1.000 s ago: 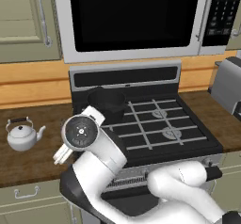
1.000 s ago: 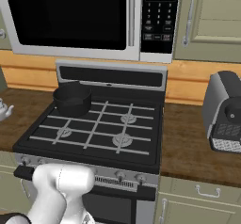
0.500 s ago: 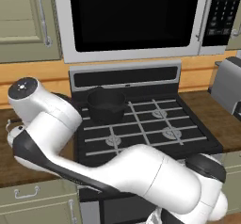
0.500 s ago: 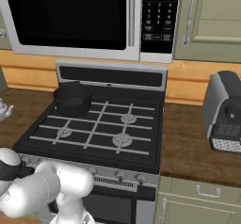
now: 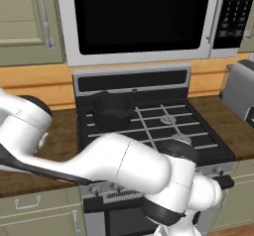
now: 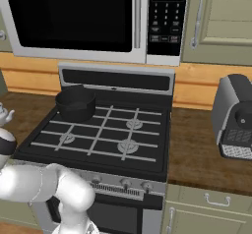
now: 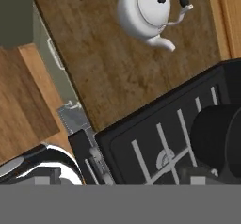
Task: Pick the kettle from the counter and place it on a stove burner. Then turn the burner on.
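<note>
Change noted: against the pictures of a second and half a second ago, the arm has swung from in front of the stove out to the left over the desk [image 7: 122,72]. The base views are unshifted, so the base itself stands where it did. The hand camera now looks down on the desk and the stove's left part, with the kettle [image 7: 146,9] at the top edge. Judgement: this is the approach for the pick; nothing is grasped yet, and placing and lighting remain.

Hand: whether its fingers are spread or pressed together cannot be told from these pictures.

Kettle: stands upright on the desk to the left of the cooktop [image 6: 98,130], well apart from it. Squat, rounded, glossy white-silver body; small dark knob on the lid; thin wire handle with a dark grip; short curved spout pointing toward the stove.

Desk: dark brown wood grain, matte.

Cooktop: black, with pale straight grate bars and round grey caps; near-left stove burner [image 6: 67,138] is free.

Black pot [image 6: 75,102]: dull, cylindrical, on the far-left burner.
</note>
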